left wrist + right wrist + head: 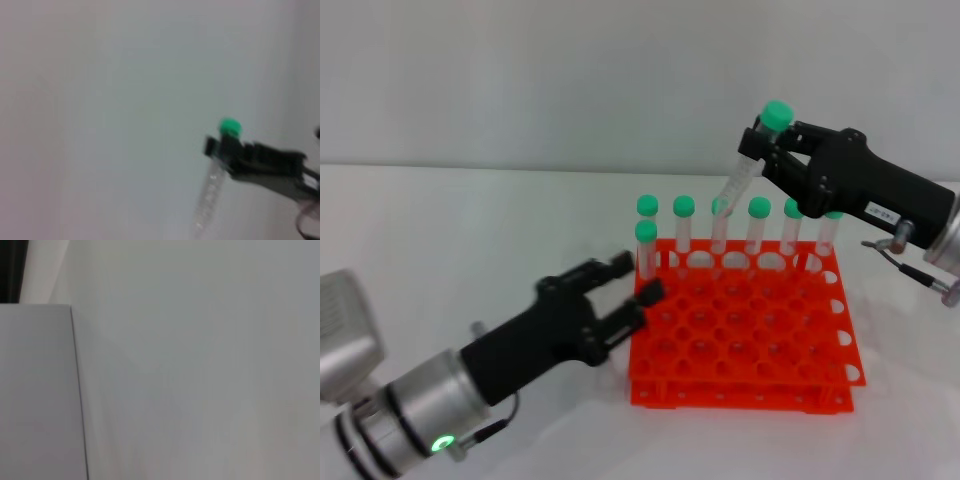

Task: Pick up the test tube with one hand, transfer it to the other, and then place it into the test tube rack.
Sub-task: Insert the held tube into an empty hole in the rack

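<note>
The test tube is clamped, tilted, in the right gripper above the test tube rack's back row; the left gripper is held apart, empty, beside the rack's left edge.

A white bench is stretching across the view, its far edge meeting a plain pale grey wall.

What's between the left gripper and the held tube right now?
In the head view, the left gripper and the test tube in the right gripper are separated by the rack's back-row tubes.
</note>
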Robot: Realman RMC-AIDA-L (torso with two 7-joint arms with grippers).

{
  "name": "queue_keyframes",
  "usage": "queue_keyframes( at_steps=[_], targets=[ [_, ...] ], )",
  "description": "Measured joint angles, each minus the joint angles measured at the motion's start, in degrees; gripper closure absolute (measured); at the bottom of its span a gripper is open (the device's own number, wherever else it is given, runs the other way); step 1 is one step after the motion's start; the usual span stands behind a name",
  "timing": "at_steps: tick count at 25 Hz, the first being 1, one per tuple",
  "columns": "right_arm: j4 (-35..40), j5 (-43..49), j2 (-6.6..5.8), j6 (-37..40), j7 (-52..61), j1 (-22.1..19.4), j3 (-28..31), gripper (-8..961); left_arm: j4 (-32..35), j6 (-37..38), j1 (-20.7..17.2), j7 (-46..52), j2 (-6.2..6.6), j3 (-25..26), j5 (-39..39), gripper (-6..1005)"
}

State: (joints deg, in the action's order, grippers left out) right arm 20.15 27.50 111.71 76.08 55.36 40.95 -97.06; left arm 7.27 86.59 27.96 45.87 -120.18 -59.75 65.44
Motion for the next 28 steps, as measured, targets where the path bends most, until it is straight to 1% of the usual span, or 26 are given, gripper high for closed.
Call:
queue_keyframes(
  at_steps=[3, 6, 8, 11, 15, 17, 22, 28],
  targets=[
    [0.62, 1.69, -0.2, -2.43, 0.1, 1.3, 0.0, 753, -3.12, 1.88, -2.52, -4.09, 0.14, 0.22, -6.58, 472],
    [1.31, 4.44, -0.12, -4.46, 0.44, 2.41, 0.01, 753, -4.07, 2.15, -5.39, -6.5, 0.18, 0.24, -12.24, 472],
    [1.43, 6.07, 0.23, -5.05, 0.49, 2.88, 0.03, 753, -4.11, 2.02, -7.48, -7.13, 0.26, 0.27, -15.86, 473],
    [2.04, 8.42, 1.15, -7.94, 0.51, 3.29, 0.03, 753, -4.61, -0.51, -9.61, -7.99, 0.35, 0.4, -22.46, 473],
    [3.58, 10.83, 2.77, -13.61, 0.14, 3.29, -0.02, 753, -6.0, -4.87, -10.53, -10.96, 0.38, 0.45, -28.84, 473],
    [4.45, 11.4, 3.26, -15.38, -0.28, 3.01, -0.06, 753, -6.55, -5.71, -10.65, -11.65, 0.42, 0.45, -30.94, 473],
    [4.86, 11.98, 3.52, -18.3, -0.83, 2.69, -0.44, 753, -7.09, -8.15, -11.2, -12.68, 0.43, 0.43, -35.66, 474],
    [5.03, 12.39, 4.22, -19.82, -0.84, 2.63, -0.91, 753, -7.45, -8.9, -11.39, -12.81, 0.41, 0.42, -36.43, 474]
  ],
)
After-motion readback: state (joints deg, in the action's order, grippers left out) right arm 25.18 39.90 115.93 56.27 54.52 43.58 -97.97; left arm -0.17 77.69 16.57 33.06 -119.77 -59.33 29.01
